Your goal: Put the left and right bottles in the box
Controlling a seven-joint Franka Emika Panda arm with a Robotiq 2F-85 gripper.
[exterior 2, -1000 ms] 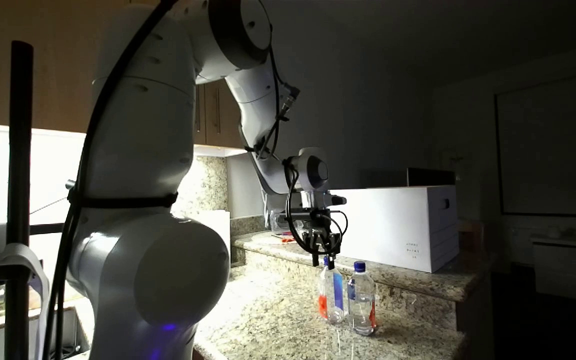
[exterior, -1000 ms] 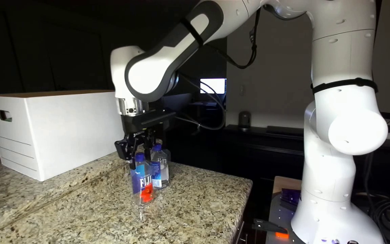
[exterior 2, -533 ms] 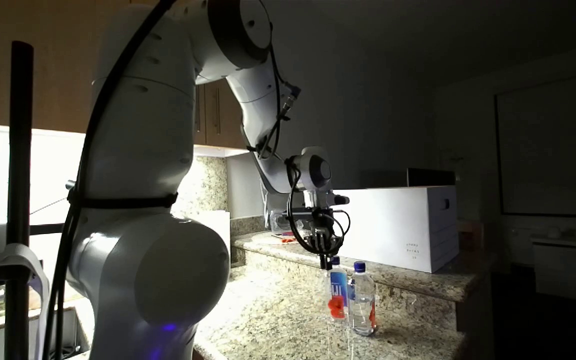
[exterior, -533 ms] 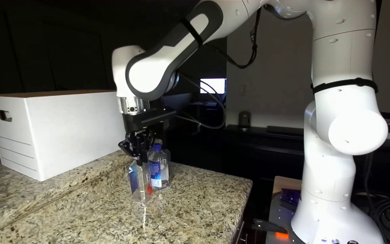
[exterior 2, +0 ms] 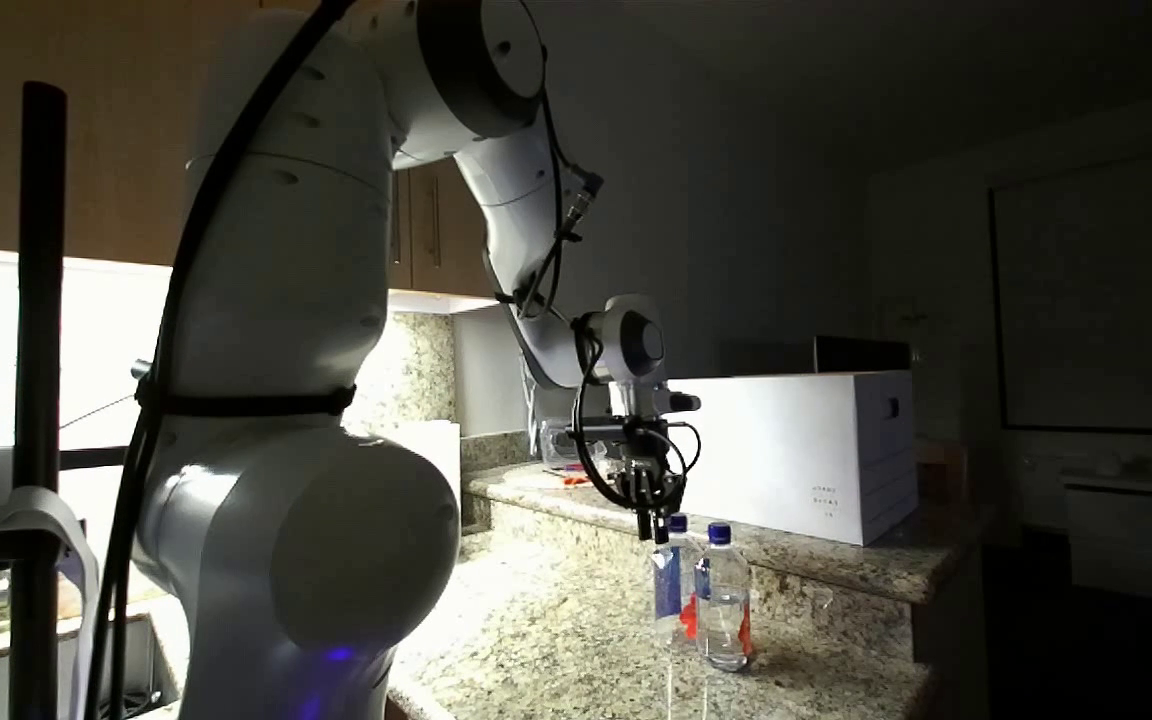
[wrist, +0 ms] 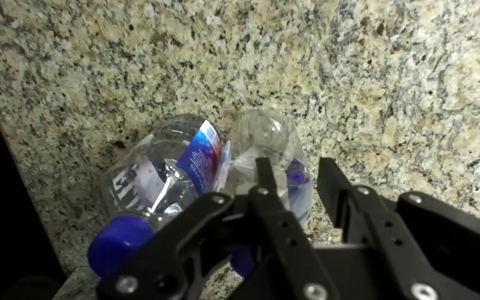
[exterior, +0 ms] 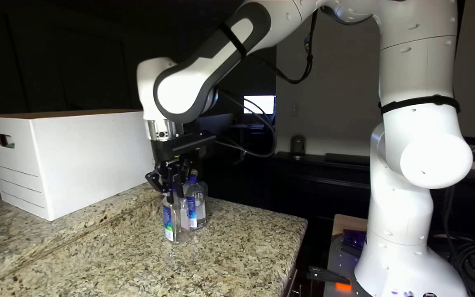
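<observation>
Two clear bottles with blue labels and blue caps stand side by side on the lower counter. The bottle nearest my gripper shows in both exterior views [exterior: 175, 222] [exterior 2: 669, 585] and in the wrist view [wrist: 269, 135]; its cap is mostly hidden behind a finger. The other bottle [exterior: 197, 204] [exterior 2: 724, 605] stands close beside it; in the wrist view [wrist: 161, 171] it is at left. My gripper [exterior: 175, 197] [exterior 2: 653, 537] [wrist: 294, 164] is partly open at the near bottle's neck, with nothing held between its fingertips. The white box [exterior: 89, 165] [exterior 2: 776, 450] stands on the raised ledge.
The raised granite ledge [exterior 2: 576, 520] steps up behind the lower counter [exterior: 229, 255]. A clear container [exterior 2: 558, 447] and an orange-red item [exterior 2: 576, 480] lie on the ledge. The counter's edge drops off past the bottles.
My gripper goes from open to shut, then partly open. The near bottle has slipped from between the fingers, turned its label round, and shifted toward the other bottle. The box has not moved.
</observation>
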